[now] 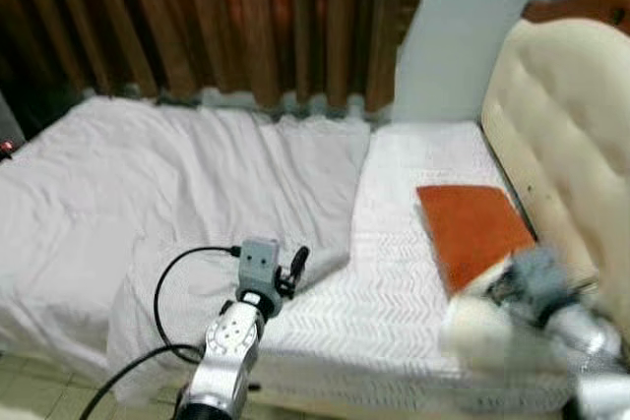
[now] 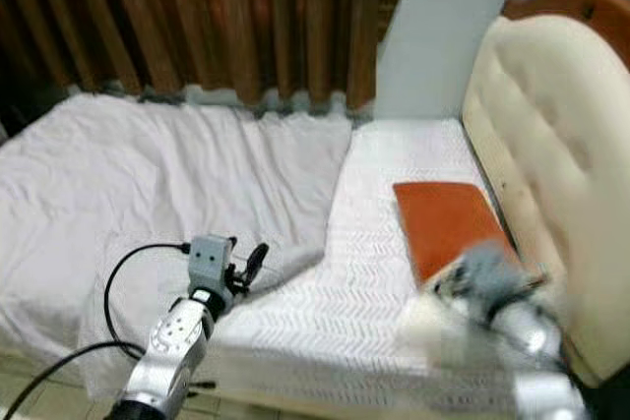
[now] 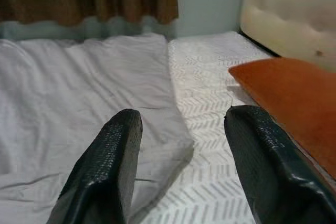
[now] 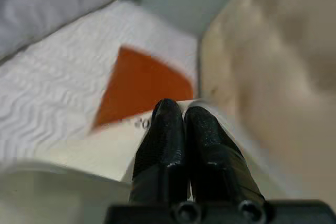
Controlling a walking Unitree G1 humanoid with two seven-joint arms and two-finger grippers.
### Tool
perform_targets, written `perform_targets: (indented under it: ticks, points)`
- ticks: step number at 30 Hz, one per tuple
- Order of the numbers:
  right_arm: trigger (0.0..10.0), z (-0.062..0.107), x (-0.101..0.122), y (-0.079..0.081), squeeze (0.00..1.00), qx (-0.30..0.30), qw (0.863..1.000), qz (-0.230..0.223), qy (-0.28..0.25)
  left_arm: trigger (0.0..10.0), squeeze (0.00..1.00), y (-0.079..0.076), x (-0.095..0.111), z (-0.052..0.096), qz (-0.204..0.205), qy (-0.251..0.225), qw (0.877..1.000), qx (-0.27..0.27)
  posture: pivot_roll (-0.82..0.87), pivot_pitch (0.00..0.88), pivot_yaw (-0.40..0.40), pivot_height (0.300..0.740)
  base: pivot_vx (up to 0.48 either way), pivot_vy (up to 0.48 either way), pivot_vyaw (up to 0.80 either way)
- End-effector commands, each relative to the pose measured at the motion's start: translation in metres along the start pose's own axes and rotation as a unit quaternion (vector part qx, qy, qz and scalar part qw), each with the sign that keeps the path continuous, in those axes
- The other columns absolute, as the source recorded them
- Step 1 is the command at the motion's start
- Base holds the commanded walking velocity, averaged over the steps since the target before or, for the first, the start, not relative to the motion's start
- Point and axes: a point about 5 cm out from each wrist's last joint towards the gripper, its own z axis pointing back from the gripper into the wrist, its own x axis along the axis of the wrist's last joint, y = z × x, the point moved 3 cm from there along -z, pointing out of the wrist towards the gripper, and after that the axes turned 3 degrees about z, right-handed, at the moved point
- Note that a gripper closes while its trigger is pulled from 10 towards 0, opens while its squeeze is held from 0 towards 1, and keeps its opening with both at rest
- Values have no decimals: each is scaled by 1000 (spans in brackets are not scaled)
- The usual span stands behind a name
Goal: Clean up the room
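A bed (image 1: 394, 292) with a white chevron-patterned mattress cover stands before the robot, its cream tufted headboard (image 1: 566, 135) on the right and brown curtains (image 1: 197, 17) hanging behind it; a pale grey sheet (image 1: 148, 194) lies rumpled over the left part of the bed, its edge folded across the mattress cover; an orange pillow (image 1: 472, 228) lies flat on the cover near the headboard.

The left gripper (image 3: 181, 156) hovers low over the near edge of the bed, above the border between grey sheet and white cover; its two black fingers (image 3: 110, 166) stand well apart with nothing between them, so it is released; a black cable loops from its wrist over the sheet.

The right gripper (image 4: 181, 129) is at the near right of the bed, just in front of the orange pillow and close to the headboard; it is blurred in the head views; in the right wrist view its fingers (image 4: 163, 145) are pressed together, clenched on the edge of a white thing with printing on it that spreads below the fingers and shows as a whitish blur (image 1: 482, 327) beside the arm; the white thing is near the orange pillow, though whether they touch cannot be told.
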Motion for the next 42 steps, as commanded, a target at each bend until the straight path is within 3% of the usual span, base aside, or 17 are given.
perform_targets:
  ticks: [1,3,5,7,10,12,14,15,18,20,22,25,26,34,36,38,42]
  points:
    - [0,1,6,1,0,-6,1000,13,-14,10000,0,6,-3,2,-3,9,1000,9,-53,24,-28,740,0,0,0]
    - [0,0,12,-2,0,-13,1000,17,-21,10000,0,5,-3,2,-2,11,1000,7,-57,23,-24,740,0,0,0]
    - [0,-8,60,29,0,-8,995,39,-91,10000,0,2,-3,2,11,13,1000,-4,-32,26,-25,740,0,0,0]
    - [0,-13,68,51,0,22,994,30,-98,10000,0,2,-4,3,14,13,1000,-3,-22,26,-26,740,0,0,0]
    - [0,-16,70,61,0,35,994,27,-100,10000,0,3,-3,3,15,13,1000,-2,-13,28,-24,740,0,0,0]
    - [0,-19,87,71,0,49,990,28,-126,10000,0,2,-3,3,15,12,1000,-3,-3,29,-24,740,0,0,0]
    - [0,-19,118,72,0,47,982,42,-176,10000,0,3,1,3,18,6,1000,-3,0,29,-25,740,0,0,0]
    - [0,-19,118,72,0,47,982,42,-176,10000,0,3,1,3,18,6,1000,-3,0,29,-25,740,0,0,0]
    - [0,-16,153,78,0,59,968,43,-239,10000,0,5,1,3,20,7,1000,0,2,28,-29,740,0,0,0]
    - [0,-22,145,104,0,122,966,14,-227,10000,0,6,0,4,2,7,1000,8,14,40,-31,740,0,0,0]
    - [0,-23,143,109,0,136,965,0,-225,10000,0,7,1,4,-6,6,1000,10,14,40,-31,740,0,0,0]
    - [0,-33,113,134,0,203,966,-27,-159,10000,0,6,5,1,-44,-2,999,6,58,92,-29,740,0,0,0]
    - [0,-38,93,139,0,221,967,-58,-109,10000,0,8,13,-5,-61,-10,998,0,70,107,-21,740,0,0,0]
    - [0,-38,68,145,0,244,965,-72,-68,10000,0,15,24,-7,-62,-21,998,-7,76,123,-5,740,0,0,0]
    - [0,-37,62,148,0,254,963,-62,-64,10000,0,15,23,-6,-70,-19,997,-7,75,128,0,740,0,0,0]
    - [0,-36,46,149,0,258,964,-23,-50,10000,0,17,20,-2,-67,-15,998,-4,78,142,11,740,0,0,0]
    - [0,-35,33,149,0,253,967,-9,-34,10000,0,19,17,5,-67,-10,998,-3,101,185,30,740,0,0,0]
